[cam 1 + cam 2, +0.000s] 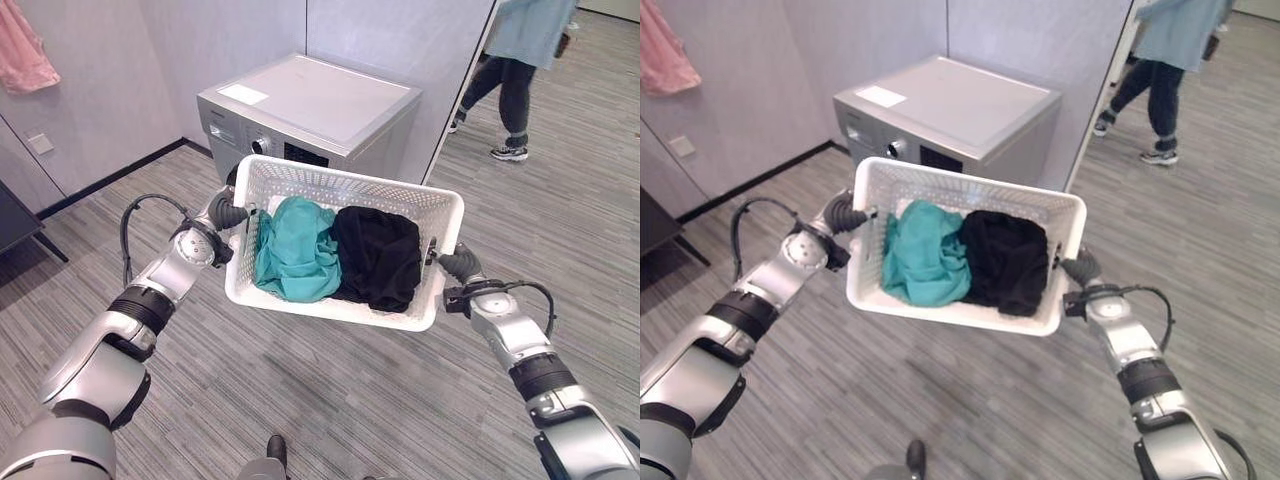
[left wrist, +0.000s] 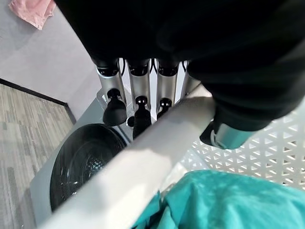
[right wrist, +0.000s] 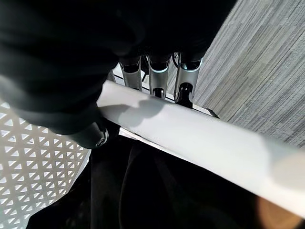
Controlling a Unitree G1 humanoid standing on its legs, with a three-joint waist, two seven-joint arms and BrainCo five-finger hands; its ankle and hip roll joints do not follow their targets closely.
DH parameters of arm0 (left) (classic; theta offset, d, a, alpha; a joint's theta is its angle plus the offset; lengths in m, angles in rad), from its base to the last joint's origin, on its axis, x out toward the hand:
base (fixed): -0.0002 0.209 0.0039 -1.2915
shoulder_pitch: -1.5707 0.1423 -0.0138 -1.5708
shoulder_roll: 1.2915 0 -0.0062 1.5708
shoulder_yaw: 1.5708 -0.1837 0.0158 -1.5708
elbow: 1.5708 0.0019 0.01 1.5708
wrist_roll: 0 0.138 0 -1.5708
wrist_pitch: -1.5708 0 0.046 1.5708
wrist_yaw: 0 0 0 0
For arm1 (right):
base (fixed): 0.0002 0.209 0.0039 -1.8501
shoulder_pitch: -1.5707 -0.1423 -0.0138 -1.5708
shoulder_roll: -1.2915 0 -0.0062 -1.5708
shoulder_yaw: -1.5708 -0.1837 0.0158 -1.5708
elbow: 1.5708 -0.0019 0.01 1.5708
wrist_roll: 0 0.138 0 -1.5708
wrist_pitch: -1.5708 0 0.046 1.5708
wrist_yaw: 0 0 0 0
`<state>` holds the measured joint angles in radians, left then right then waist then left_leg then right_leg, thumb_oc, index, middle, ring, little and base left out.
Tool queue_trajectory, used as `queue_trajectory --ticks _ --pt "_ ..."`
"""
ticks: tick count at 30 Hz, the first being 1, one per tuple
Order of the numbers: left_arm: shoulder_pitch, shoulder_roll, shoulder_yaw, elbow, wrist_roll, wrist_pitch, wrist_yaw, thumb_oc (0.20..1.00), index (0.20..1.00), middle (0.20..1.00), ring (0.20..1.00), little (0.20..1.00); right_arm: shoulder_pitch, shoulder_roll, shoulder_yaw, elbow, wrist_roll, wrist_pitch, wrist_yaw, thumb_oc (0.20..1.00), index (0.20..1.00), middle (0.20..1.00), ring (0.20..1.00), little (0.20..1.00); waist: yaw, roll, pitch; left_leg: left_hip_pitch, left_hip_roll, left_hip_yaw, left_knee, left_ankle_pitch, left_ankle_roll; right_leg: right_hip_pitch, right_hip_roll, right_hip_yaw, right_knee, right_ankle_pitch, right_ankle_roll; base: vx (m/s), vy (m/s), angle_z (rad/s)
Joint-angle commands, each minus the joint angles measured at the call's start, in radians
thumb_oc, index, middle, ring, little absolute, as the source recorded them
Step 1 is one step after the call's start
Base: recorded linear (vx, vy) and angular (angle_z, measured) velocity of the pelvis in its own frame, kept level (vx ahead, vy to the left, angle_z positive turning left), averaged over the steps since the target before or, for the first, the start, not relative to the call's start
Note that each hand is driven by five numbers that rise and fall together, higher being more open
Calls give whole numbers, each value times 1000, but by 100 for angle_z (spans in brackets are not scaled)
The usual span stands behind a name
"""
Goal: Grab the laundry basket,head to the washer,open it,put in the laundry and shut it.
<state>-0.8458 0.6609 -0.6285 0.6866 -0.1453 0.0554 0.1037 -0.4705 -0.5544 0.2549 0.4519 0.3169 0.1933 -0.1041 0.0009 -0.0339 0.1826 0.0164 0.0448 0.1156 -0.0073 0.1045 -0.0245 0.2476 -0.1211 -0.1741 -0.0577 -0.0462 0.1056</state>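
Laundry basket (image 1: 345,190), white and perforated, is held up off the floor between both arms in the left eye view, tilted so its open top faces the camera, with a teal garment (image 1: 298,250) bundled in its left half and a black garment (image 1: 378,256) in its right half, the two touching. The left hand (image 1: 226,212) grips the basket's left end and the right hand (image 1: 458,264) grips its right end. Just beyond the basket stands the grey washer (image 1: 320,100), its door shut, set against a grey wall; a pink cloth (image 1: 22,52) hangs at the upper left, and a person (image 1: 520,50) in a light blue top and dark trousers stands well apart on the striped floor (image 1: 560,210) at the upper right. The right eye view shows the same layout, the basket sitting between the hands in front of the washer. In the left wrist view the left hand's fingers (image 2: 138,95) curl down over the outside of the basket's rim while the thumb (image 2: 228,136) presses from the inside, clamping the rim; the teal garment lies inside the basket, and the washer's dark round door (image 2: 83,162) shows past the rim. In the right wrist view the right hand's fingers (image 3: 155,78) wrap over the outer side of the rim with the thumb (image 3: 93,136) inside against the perforated wall, closed on the rim, and the black garment lies in the basket.
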Motion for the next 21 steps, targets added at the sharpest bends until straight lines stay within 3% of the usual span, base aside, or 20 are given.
queue_trajectory --ticks 1,12,13,21 --pt "-31 -63 69 32 37 -85 9 200 200 200 200 200 -52 -40 -24 -65 -11 -162 47 200 200 200 200 200 34 26 -107 46 81 -20 97 -169 -23 -113 -14 -58 114 -51 13 0 0 0" --pt "-3 -53 80 28 52 -84 4 200 200 200 200 200 -7 -50 -58 -64 -15 -163 48 200 200 200 200 200 27 36 -109 52 75 -19 82 -171 -21 -115 -20 -61 104 -45 16 0 0 0" --pt "900 -287 613 -542 11 -141 56 200 200 200 200 200 404 60 -319 -110 -38 -181 59 200 200 200 200 200 18 52 -86 51 45 32 -60 -158 -40 -184 -19 -131 66 -52 -18 0 0 0" --pt "933 -291 620 -527 9 -130 35 200 200 200 200 200 433 81 -336 -107 -44 -166 64 200 200 200 200 200 20 51 -95 65 33 34 -71 -157 -30 -166 -29 -130 58 -46 -11 14 9 -6"
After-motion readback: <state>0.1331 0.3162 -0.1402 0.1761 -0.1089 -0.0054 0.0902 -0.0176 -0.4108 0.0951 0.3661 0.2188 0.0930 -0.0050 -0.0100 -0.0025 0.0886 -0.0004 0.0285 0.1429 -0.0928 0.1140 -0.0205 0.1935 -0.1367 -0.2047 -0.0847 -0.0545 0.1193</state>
